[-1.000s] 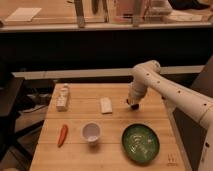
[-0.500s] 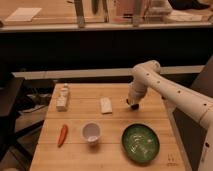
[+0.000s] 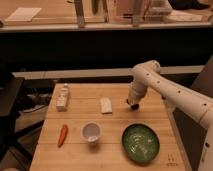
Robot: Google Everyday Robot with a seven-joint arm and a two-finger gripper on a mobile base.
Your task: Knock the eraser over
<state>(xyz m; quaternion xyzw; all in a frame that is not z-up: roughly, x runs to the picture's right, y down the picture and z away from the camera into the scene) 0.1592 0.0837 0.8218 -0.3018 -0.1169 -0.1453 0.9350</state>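
Note:
My gripper [image 3: 133, 103] hangs from the white arm [image 3: 150, 80] and points down at the right-middle of the wooden table [image 3: 75, 160], its tip well above the surface. A small black shape [image 3: 134, 106] sits right at the tip. It looks like the eraser, but I cannot tell it apart from the gripper's own dark end, nor whether it stands or lies. The gripper is a hand's width right of the flat white block [image 3: 105, 105].
A white cup [image 3: 91, 132] stands at the front middle, a green plate [image 3: 140, 142] at the front right, an orange carrot [image 3: 62, 135] at the front left, and a pale bottle-like object [image 3: 63, 97] at the back left. A dark counter runs behind the table.

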